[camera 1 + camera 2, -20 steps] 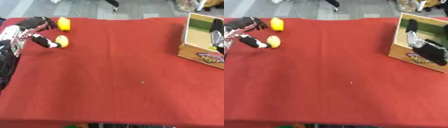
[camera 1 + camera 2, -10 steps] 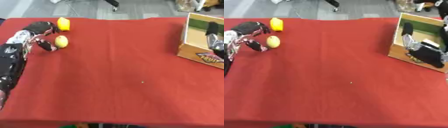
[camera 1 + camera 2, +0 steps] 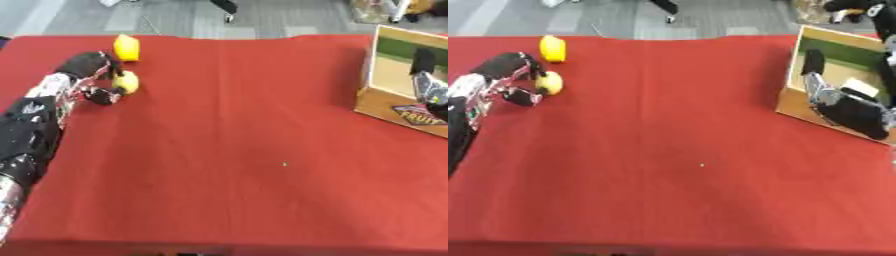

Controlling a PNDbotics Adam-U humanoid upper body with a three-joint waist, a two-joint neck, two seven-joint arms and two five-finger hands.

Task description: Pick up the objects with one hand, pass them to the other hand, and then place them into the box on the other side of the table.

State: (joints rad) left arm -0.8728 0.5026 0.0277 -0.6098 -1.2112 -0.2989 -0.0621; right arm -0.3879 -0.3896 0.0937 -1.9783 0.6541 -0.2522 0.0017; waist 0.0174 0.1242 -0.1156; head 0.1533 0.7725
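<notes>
The left robot hand (image 3: pixel 92 75) has moved in since a second ago and now curls around the near lemon (image 3: pixel 126 82) at 10 o'clock on the counter (image 3: pixel 227 150), thumb below it. The lemon has not left the cloth, so I judge the grasp is only closing. The second lemon (image 3: pixel 127 47) lies just beyond; the right robot hand (image 3: pixel 846 107) waits above the box (image 3: pixel 798 107) at 3 o'clock, its fingers I cannot tell.

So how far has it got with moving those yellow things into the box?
Nothing looks moved yet: both yellow pieces are still at the far left of the red table. The left hand is curled around the nearer yellow object, which still seems to sit on the cloth. The other yellow object lies untouched behind it. Left to do: lifting, passing to the right hand by the box, and dropping both in.
</notes>
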